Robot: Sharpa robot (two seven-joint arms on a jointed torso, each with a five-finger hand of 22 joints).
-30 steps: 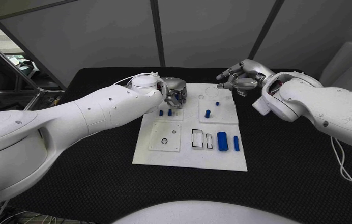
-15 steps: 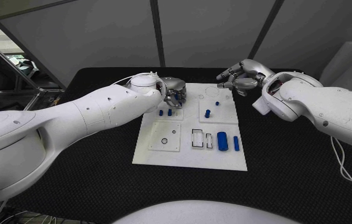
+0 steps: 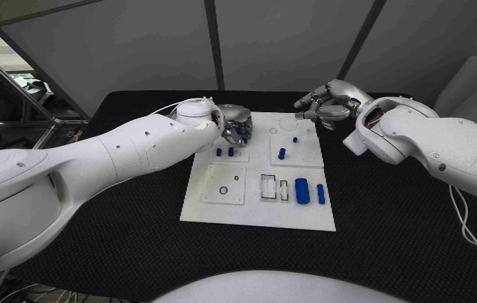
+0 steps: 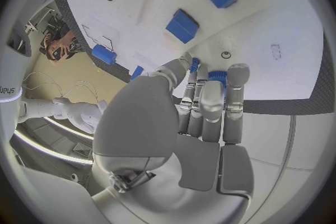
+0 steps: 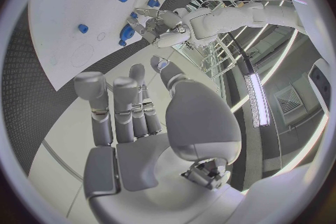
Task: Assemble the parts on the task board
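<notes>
Head camera overhead; wrist cameras share task board [image 3: 260, 179].

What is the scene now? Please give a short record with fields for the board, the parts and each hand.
board: white board in the middle of the black table
parts: blue parts on the board, among them a big one with a thin one beside it
left hand: left hand over the board's far left corner, holding a small blue part in its fingertips
right hand: right hand above the board's far right corner, fingers apart, holding nothing
</notes>
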